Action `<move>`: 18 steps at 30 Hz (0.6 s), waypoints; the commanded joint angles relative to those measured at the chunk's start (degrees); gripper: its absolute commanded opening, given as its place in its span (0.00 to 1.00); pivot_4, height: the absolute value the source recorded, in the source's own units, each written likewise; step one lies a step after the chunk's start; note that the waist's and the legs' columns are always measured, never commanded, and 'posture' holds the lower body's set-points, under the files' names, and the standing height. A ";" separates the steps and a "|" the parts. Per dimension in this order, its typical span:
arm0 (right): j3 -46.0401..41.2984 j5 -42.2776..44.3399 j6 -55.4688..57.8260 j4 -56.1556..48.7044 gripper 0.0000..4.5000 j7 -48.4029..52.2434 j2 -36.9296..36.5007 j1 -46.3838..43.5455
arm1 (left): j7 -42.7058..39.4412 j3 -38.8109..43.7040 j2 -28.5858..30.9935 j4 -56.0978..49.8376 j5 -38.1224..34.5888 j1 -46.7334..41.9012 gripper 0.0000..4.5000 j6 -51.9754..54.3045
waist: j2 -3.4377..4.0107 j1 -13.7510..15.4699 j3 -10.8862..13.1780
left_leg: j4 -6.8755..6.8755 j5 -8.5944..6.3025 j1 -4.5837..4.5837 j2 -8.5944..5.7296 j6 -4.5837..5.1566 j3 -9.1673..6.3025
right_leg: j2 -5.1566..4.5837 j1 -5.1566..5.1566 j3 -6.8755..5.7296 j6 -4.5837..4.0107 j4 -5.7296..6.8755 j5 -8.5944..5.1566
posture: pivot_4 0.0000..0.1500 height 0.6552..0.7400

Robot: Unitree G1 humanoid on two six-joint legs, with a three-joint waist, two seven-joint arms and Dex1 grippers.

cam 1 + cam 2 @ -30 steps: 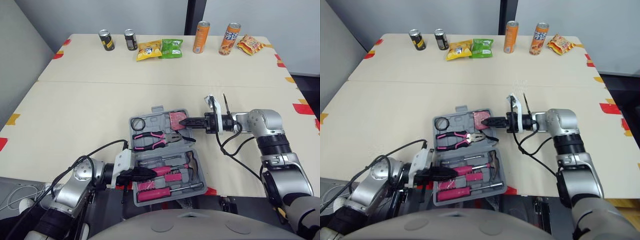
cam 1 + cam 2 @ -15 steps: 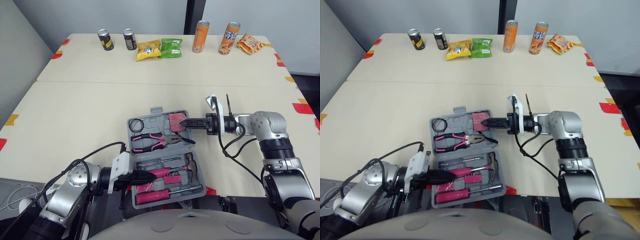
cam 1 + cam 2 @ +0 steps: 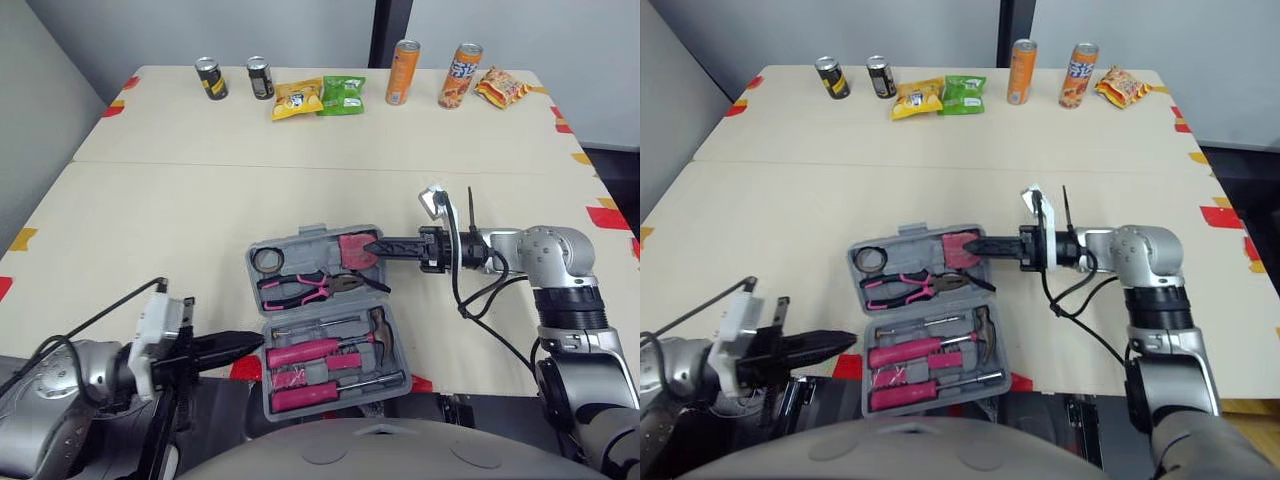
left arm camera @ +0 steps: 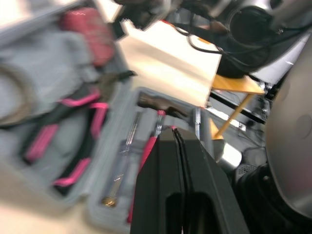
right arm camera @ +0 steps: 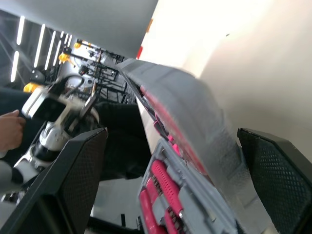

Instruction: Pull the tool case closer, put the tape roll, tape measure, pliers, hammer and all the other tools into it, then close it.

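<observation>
The right gripper holds its two black fingers spread wide apart. At twelve o'clock from it, straight ahead between them, runs the grey edge of the tool case. Pink-handled tools lie inside, and the pale table stretches beyond.

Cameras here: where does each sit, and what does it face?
Left eye view: on the head, looking down over both arms at the open tool case on the table.
Right eye view: beside it, same scene.
Left wrist view: on the left wrist, along the shut left gripper toward the hammer.
Right wrist view: on the right wrist, along the open right gripper straddling the lid.
All share the case.
</observation>
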 commanded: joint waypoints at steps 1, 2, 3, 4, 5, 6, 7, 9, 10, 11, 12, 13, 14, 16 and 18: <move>-3.97 6.30 3.37 -7.85 1.00 -1.42 -0.05 1.99 | -2.57 2.36 0.61 9.92 -0.23 -5.42 0.01 0.44 | 0.01 0.48 0.00 | -0.03 0.01 0.02 0.00 0.01 0.00 | 0.01 0.00 -0.01 0.01 0.00 0.00 | 1.00 1.00; -4.56 7.08 3.91 -8.84 1.00 -2.05 0.03 2.51 | -3.08 2.53 0.55 11.05 -0.08 -6.08 0.01 0.48 | -0.01 0.56 -0.01 | -0.04 0.03 0.02 0.02 0.02 -0.02 | 0.05 0.00 -0.01 0.01 0.01 0.01 | 1.00 1.00; -5.43 8.43 4.72 -11.62 1.00 -2.80 -0.28 4.21 | -3.83 3.15 0.34 12.83 0.19 -6.20 0.01 -0.05 | -0.03 0.52 -0.04 | -0.03 0.04 0.02 0.03 0.03 -0.02 | 0.06 0.00 0.00 0.01 0.00 0.01 | 1.00 1.00; -6.04 9.49 5.27 -13.50 1.00 -3.50 -0.48 5.36 | -4.40 3.56 0.14 14.10 0.44 -6.34 0.01 -0.45 | -0.05 0.51 -0.05 | -0.03 0.05 0.01 0.03 0.01 0.02 | 0.06 0.00 0.05 0.03 -0.04 0.02 | 1.00 1.00; -6.52 10.51 5.49 -16.17 1.00 -3.97 -1.07 7.20 | -4.84 4.09 -0.21 15.13 0.71 -6.14 0.01 -1.05 | -0.06 0.48 -0.07 | -0.02 0.05 -0.02 0.03 0.01 0.03 | 0.06 0.00 0.06 0.06 -0.13 0.03 | 1.00 1.00; -7.00 11.51 5.82 -18.33 1.00 -4.46 -1.63 8.85 | -5.23 4.48 -0.51 15.75 0.86 -5.82 0.01 -1.52 | -0.07 0.51 -0.08 | -0.04 0.05 -0.03 0.03 0.00 0.04 | 0.06 0.01 0.08 0.15 -0.23 0.09 | 1.00 1.00; -6.96 11.91 5.39 -20.52 1.00 -4.58 -2.72 10.68 | -5.44 4.83 -0.86 15.97 0.83 -5.43 0.01 -1.78 | -0.09 0.58 -0.09 | -0.05 0.04 -0.06 0.03 -0.01 0.04 | 0.06 0.01 0.07 0.29 -0.30 0.17 | 1.00 1.00; -6.66 12.02 3.46 -23.87 1.00 -4.47 -4.84 13.78 | -5.80 5.38 -1.48 16.16 0.81 -4.83 0.01 -2.09 | -0.10 0.79 -0.10 | -0.11 0.03 -0.07 0.03 -0.02 0.05 | 0.06 0.04 0.07 0.65 -0.45 0.38 | 1.00 1.00; -6.54 11.69 2.02 -25.47 1.00 -4.15 -6.25 15.60 | -5.99 5.61 -1.80 16.11 0.74 -4.45 0.01 -2.19 | -0.10 0.98 -0.10 | -0.12 0.02 -0.07 0.03 -0.04 0.04 | 0.06 0.06 0.06 0.65 -0.47 0.38 | 1.00 1.00; -6.17 10.81 -0.14 -27.45 1.00 -3.24 -8.04 17.56 | -6.08 5.85 -2.15 16.09 0.59 -4.22 0.01 -2.24 | -0.10 1.17 -0.10 | -0.12 0.01 -0.07 0.02 -0.04 0.05 | 0.05 0.06 0.07 0.63 -0.48 0.37 | 1.00 1.00; -5.71 9.85 -2.68 -29.38 1.00 -1.92 -9.90 19.53 | -6.23 6.03 -2.44 16.08 0.48 -4.03 0.01 -2.31 | -0.10 1.29 -0.10 | -0.12 0.00 -0.06 0.02 -0.06 0.04 | 0.05 0.06 0.07 0.46 -0.47 0.26 | 1.00 1.00; -5.29 9.31 -4.63 -30.51 1.00 -1.02 -11.24 20.85 | -6.36 6.16 -2.64 16.08 0.44 -3.96 0.01 -2.32 | -0.10 1.41 -0.09 | -0.13 -0.11 -0.04 0.02 -0.22 0.04 | 0.05 0.08 0.07 0.29 -0.47 0.16 | 1.00 1.00; -4.50 7.16 -8.61 -32.15 1.00 0.53 -13.16 22.79 | -6.40 6.32 -3.08 15.97 0.33 -3.91 0.01 -2.42 | -0.11 1.43 -0.10 | -0.13 -0.18 -0.01 0.02 -0.33 0.03 | 0.05 0.12 0.07 0.21 -0.46 0.11 | 1.00 1.00; -3.97 3.79 -16.50 -34.48 1.00 3.57 -15.07 26.01 | -5.89 6.49 -3.90 15.41 -0.18 -3.71 0.01 -1.78 | -0.13 1.44 -0.11 | -0.12 -0.20 0.03 0.03 -0.34 0.02 | 0.05 0.16 0.06 0.23 -0.44 0.13 | 1.00 1.00; -5.54 2.28 -24.88 -35.68 1.00 5.52 -13.09 28.46 | -4.04 6.59 -5.26 14.11 -0.82 -3.54 0.01 -0.83 | -0.16 1.41 -0.13 | -0.11 -0.21 0.04 0.03 -0.34 0.01 | 0.05 0.19 0.05 0.25 -0.43 0.14 | 1.00 1.00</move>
